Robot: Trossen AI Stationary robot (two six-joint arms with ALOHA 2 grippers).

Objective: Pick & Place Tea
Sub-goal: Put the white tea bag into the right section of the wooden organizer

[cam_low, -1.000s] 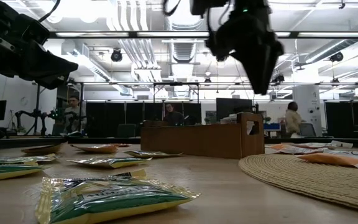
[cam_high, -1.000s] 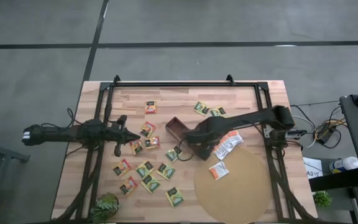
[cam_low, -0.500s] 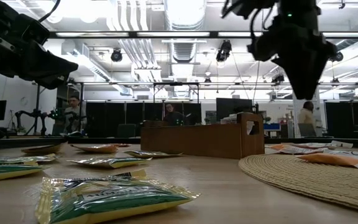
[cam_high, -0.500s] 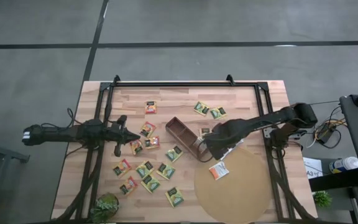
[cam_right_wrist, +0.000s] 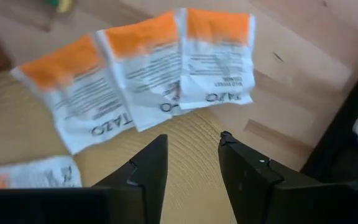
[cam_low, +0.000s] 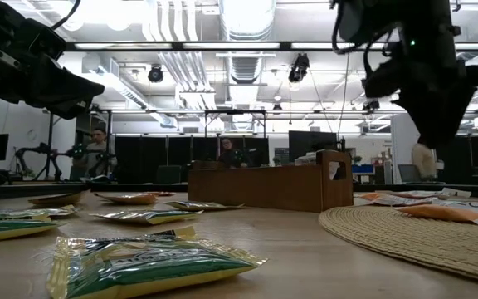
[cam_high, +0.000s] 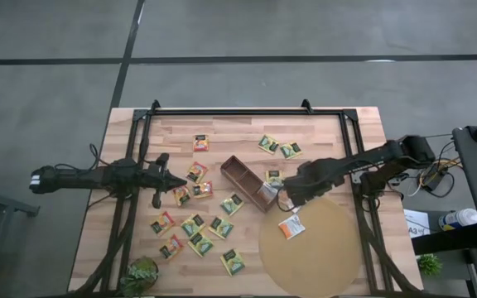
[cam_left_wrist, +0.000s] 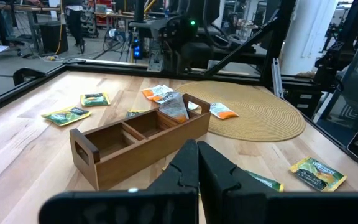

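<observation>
Three white-and-orange tea sachets (cam_right_wrist: 145,74) lie side by side and overlapping, partly on the wood and partly on the round tan mat's edge (cam_right_wrist: 185,134). My right gripper (cam_right_wrist: 192,146) hangs open above them, touching nothing; in the high view it (cam_high: 288,192) covers them. A further white-orange sachet (cam_high: 291,226) lies flat on the mat. Green-yellow sachets (cam_high: 193,225) and orange-red ones (cam_high: 200,142) lie scattered on the table. One sachet (cam_left_wrist: 176,107) stands in the brown box's (cam_high: 251,184) end compartment. My left gripper (cam_high: 172,180) waits shut, left of the box.
The wooden box (cam_left_wrist: 142,134) sits slanted mid-table between both arms. The mat (cam_high: 313,248) fills the near right part of the table. A small green plant (cam_high: 142,275) stands at the near left corner. A dark frame runs along the table's edges. People show in the room behind.
My right gripper has swung from above the box toward the table's right edge and now hangs over the white-orange sachets at the mat's edge. The box, earlier covered by the arm in the high view, now shows whole.
</observation>
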